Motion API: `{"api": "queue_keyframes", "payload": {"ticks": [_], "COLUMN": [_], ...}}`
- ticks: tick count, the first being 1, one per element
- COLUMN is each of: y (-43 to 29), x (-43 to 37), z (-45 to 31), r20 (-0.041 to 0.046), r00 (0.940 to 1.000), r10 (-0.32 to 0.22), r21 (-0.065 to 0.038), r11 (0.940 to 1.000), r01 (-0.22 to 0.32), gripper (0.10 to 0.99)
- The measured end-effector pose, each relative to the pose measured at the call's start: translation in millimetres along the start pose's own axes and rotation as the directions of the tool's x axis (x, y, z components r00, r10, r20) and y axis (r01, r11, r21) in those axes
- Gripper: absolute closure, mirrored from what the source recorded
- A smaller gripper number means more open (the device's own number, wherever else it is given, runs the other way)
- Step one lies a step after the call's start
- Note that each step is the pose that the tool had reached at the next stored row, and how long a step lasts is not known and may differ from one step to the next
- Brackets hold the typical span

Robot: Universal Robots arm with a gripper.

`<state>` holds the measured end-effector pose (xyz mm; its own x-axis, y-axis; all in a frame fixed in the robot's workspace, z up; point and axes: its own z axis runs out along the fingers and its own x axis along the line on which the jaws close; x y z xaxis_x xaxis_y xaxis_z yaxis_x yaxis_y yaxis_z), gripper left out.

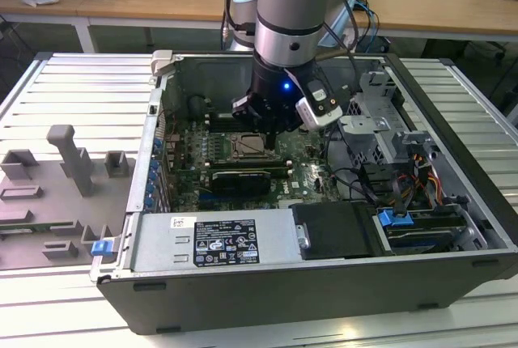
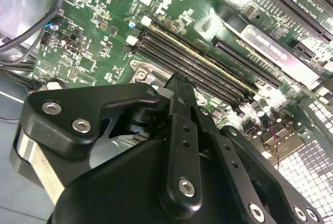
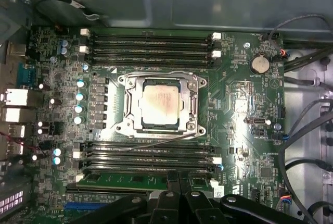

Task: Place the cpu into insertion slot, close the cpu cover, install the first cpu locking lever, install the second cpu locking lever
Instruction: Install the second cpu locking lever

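Observation:
The cpu (image 3: 160, 104), a pale silver-beige square, lies in the insertion slot (image 3: 124, 82) on the green board. The silver cpu cover (image 3: 136, 110) lies flat over it, and the chip shows through its cut-out. A thin wire lever (image 3: 161, 73) runs along the socket's far side. Another wire lever (image 3: 171, 138) runs slightly slanted along the side nearer my fingers. My gripper (image 3: 175, 179) hovers beside the socket over the memory slots, its black fingers (image 2: 179, 86) shut together on nothing. In the exterior view my gripper (image 1: 267, 131) hangs just above the cpu (image 1: 248, 146).
Long black memory slots (image 3: 151, 44) flank the socket on two sides. A black graphics card (image 1: 239, 178) lies in front of it. Cables and a drive cage (image 1: 380, 133) fill the case's right in the exterior view. A grey fixture block (image 1: 69, 162) stands outside the case on the left.

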<state>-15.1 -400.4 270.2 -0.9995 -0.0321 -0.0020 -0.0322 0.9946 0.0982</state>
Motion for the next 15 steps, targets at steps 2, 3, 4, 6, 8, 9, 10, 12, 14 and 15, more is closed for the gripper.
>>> {"api": "queue_keyframes", "payload": {"ticks": [2, 3, 4, 6, 8, 9, 10, 12, 14, 15], "y": [-1.4, -1.8, -2.7, -5.2, -8.5, -9.9, -12.1, -12.4, -12.5, -12.1], "x": [0.0, 0.1, 0.1, 0.2, 0.3, 0.3, 0.4, 0.5, 1.4, 4.3], "z": [-0.1, -0.2, -0.3, -0.5, -0.8, -1.0, -1.2, -0.1, 0.6, 1.3], "r20": [0.0, 0.0, 0.0, 0.0, 0.0, -0.0001, 0.0, 0.0002, 0.0002, 0.0007], "r00": [1.0, 1.0, 1.0, 1.0, 1.0, 1.0, 1.0, 1.0, 1.0, 1.0], "r10": [0.0, 0.0, 0.0, 0.0, 0.0, 0.0, 0.0, 0.0, 0.0, 0.001], "r21": [0.0, 0.0, 0.0, 0.0, 0.0, 0.0, 0.0, -0.001, -0.008, -0.022], "r11": [1.0, 1.0, 1.0, 1.0, 1.0, 1.0, 1.0, 1.0, 1.0, 0.9998], "r01": [0.0, 0.0, 0.0, 0.0, 0.0, 0.0, 0.0, 0.0, 0.0, -0.001], "gripper": [0.98, 0.98, 0.98, 0.98, 0.98, 0.98, 0.98, 0.98, 0.98, 0.98]}}
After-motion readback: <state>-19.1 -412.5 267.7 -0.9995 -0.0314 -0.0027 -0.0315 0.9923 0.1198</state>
